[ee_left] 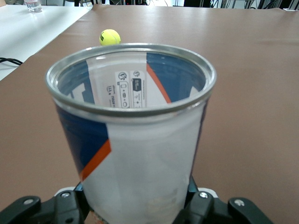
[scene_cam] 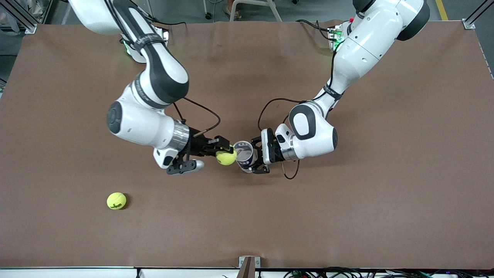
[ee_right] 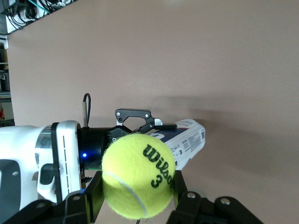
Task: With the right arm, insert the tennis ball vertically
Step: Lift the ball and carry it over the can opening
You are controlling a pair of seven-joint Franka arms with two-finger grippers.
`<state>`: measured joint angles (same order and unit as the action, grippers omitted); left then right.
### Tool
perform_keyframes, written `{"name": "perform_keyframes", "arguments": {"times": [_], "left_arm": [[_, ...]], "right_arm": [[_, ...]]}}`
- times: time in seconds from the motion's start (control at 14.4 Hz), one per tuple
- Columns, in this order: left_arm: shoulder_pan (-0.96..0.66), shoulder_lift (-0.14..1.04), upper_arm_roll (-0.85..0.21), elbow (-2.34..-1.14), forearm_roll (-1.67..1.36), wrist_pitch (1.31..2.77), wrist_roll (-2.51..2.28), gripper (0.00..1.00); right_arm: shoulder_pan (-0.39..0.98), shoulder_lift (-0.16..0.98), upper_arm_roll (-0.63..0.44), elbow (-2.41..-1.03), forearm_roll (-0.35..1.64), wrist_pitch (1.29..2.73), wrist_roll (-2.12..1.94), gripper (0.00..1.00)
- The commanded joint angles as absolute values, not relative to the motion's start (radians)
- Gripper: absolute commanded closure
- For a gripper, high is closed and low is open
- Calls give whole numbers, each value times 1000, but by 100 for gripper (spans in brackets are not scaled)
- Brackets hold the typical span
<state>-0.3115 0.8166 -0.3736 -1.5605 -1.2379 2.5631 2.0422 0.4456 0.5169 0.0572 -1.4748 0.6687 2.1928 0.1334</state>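
Note:
My right gripper is shut on a yellow tennis ball marked with a black logo and a 3, its fingers pressing both sides. It holds the ball high above the table, right beside the open mouth of a white, blue and orange can. My left gripper is shut on that can's lower body. The can's silver rim is open and faces up, and nothing shows inside. In the right wrist view the can and the left gripper lie just past the ball.
A second tennis ball lies loose on the brown table, nearer the front camera and toward the right arm's end; it also shows in the left wrist view. A black cable loops above the left wrist.

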Motion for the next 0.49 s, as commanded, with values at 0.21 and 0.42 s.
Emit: {"name": "perform_keyframes", "arguments": {"times": [0.21,0.42], "left_arm": [[-308,819,-368,-1559,-1232,2569,2060,25],[-308,819,-368,-1559,-1233,2569,2060,25]], "right_arm": [[508,548,41,-1460,672,2195,181,58],[517,560,41,-1460,672,2197,181,54]]}}
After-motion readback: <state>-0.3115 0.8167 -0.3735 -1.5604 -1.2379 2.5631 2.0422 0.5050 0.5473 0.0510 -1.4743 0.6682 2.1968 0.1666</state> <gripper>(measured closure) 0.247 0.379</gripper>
